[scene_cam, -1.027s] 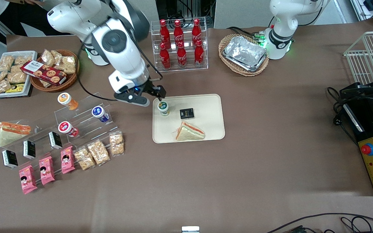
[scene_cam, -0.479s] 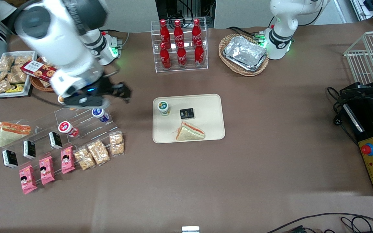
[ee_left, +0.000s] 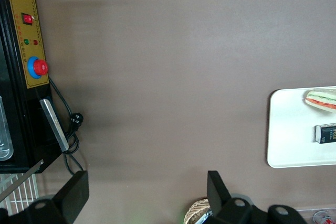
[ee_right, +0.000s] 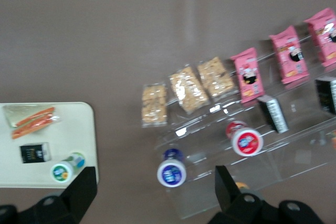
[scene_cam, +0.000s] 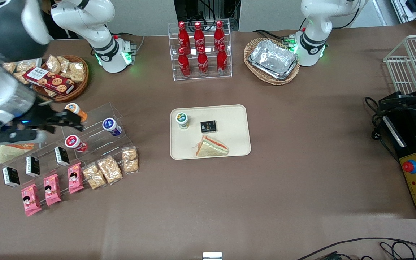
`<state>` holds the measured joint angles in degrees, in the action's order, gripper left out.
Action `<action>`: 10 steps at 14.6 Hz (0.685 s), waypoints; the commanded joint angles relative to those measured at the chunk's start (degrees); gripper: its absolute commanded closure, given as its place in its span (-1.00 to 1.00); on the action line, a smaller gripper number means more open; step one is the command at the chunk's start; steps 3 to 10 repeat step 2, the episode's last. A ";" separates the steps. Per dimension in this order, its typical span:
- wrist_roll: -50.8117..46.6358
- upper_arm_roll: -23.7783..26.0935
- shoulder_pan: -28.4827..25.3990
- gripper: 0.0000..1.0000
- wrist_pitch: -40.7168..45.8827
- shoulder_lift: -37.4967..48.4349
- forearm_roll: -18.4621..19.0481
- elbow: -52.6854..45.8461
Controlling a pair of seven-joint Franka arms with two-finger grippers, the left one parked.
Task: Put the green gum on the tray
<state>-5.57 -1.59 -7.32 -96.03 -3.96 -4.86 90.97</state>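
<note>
The green gum (scene_cam: pixel 182 120) (ee_right: pixel 63 172), a small bottle with a white-and-green lid, stands upright on the cream tray (scene_cam: pixel 232 141) (ee_right: pixel 63 129), near a tray corner. Nothing holds it. My gripper (scene_cam: pixel 75 122) (ee_right: pixel 155 195) hangs well away from the tray, toward the working arm's end of the table, above the clear stepped display stand (scene_cam: pixel 96 119). It is open, and nothing sits between its fingers (ee_right: pixel 84 187). In the right wrist view a blue-lidded bottle (ee_right: pixel 171 172) lies below the gap between the fingers.
A wrapped sandwich (scene_cam: pixel 211 147) and a small black box (scene_cam: pixel 208 126) share the tray. The display stand holds orange-lidded (scene_cam: pixel 74 109), blue-lidded (scene_cam: pixel 109 125) and red-lidded (scene_cam: pixel 72 142) bottles, with snack packs (scene_cam: pixel 108 169) nearer the camera. A cola rack (scene_cam: pixel 200 50) and foil-tray basket (scene_cam: pixel 273 59) stand farther back.
My gripper has swung away from the green gum toward the working arm's end of the table, ending over the display stand. The gum stays standing on the tray.
</note>
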 commanded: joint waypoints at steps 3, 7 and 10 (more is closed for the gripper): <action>4.60 -3.50 0.82 -1.00 1.37 -0.69 0.82 -1.59; 4.60 -3.50 0.82 -1.00 1.37 -0.69 0.82 -1.59; 4.60 -3.50 0.82 -1.00 1.37 -0.69 0.82 -1.59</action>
